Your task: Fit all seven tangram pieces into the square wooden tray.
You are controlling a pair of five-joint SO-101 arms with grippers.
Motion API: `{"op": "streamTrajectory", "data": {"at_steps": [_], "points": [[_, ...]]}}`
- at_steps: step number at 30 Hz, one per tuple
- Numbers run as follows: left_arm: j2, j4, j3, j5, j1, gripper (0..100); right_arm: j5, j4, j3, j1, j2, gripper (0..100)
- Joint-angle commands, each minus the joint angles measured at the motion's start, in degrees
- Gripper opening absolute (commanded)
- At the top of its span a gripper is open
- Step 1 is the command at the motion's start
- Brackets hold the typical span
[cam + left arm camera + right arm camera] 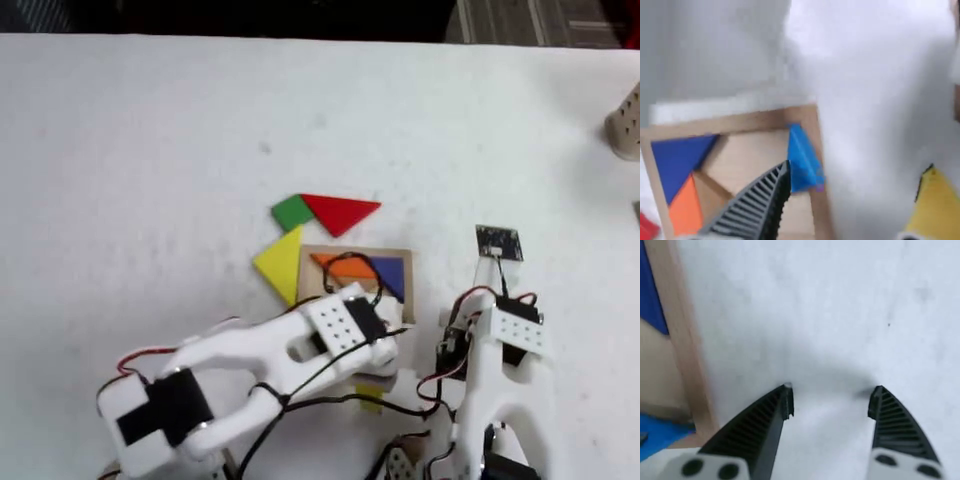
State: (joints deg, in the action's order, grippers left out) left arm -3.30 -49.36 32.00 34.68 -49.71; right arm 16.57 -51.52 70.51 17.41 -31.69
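Square wooden tray [355, 250] flat on the tabletop [150, 150], only partly filled, bare wood showing inside. In there: orange piece [345, 268] snug against dark blue triangle [392, 275], both lying flat. Light blue piece [802, 160] tucked along one tray wall, one end seemingly riding up over the rim. Outside: big yellow triangle [282, 263] touching the tray's side. Green piece [290, 212] and red triangle [342, 212] touching each other, flat, just beyond the far rim.
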Motion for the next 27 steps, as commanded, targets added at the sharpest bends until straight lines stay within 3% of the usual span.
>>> {"op": "streamTrajectory", "data": {"at_steps": [1, 8, 13, 17, 21, 27], "points": [[11.82, -7.91, -3.25, -9.93, 9.89, 40, 0.79, 0.31, 0.7, 0.31, -0.31, 24.6], [32.31, -11.87, 5.27, -23.47, 12.09, 40, 0.79, 0.31, 0.79, 0.31, -0.31, 24.6], [37.58, -6.33, 17.14, -35.87, 8.48, 40, 0.79, 0.31, 0.79, 0.31, -0.31, 24.5], [36.62, 1.49, 23.91, -37.63, 3.3, 40, 0.79, 0.31, 0.79, 0.31, -0.31, 24.5], [35.12, 4.22, 24.18, -39.03, 1.36, 39, 0.79, 0.31, 0.88, 0.31, -0.31, 24.5], [31.52, 6.86, 22.51, -41.67, 4.35, 17, 0.18, 0.04, -1.93, 6.2, -0.4, 24.4]]}}
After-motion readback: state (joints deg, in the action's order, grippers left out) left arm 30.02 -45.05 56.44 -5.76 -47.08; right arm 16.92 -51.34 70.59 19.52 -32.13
